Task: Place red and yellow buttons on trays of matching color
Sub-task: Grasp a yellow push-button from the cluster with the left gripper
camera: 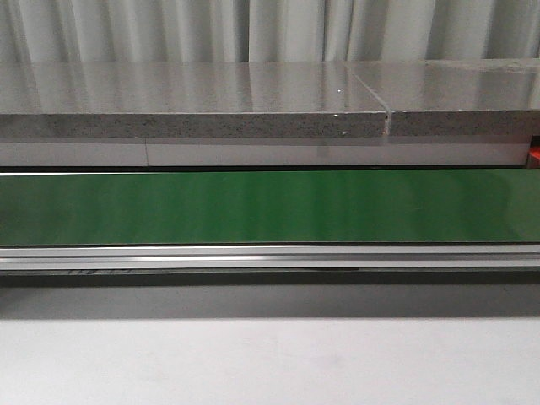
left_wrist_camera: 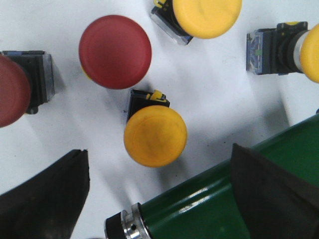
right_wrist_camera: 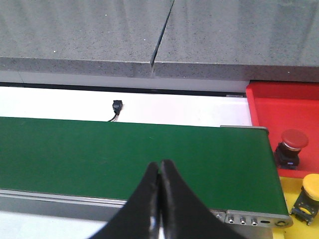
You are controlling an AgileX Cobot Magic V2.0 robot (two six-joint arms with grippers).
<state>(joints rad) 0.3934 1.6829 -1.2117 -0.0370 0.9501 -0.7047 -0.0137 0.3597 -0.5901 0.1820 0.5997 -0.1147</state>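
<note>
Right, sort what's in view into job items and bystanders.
Job items:
- yellow button between the left fingers
- red button beside it
- red tray with a red button on it
- yellow tray with a yellow button on it

Bystanders:
- green belt
- grey slab
- small black plug and wire

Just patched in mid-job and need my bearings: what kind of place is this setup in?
Probably a factory-style sorting cell or lab mock-up: a green conveyor belt runs across, loose push buttons lie beside it, and a red tray sits at the belt's end.
</note>
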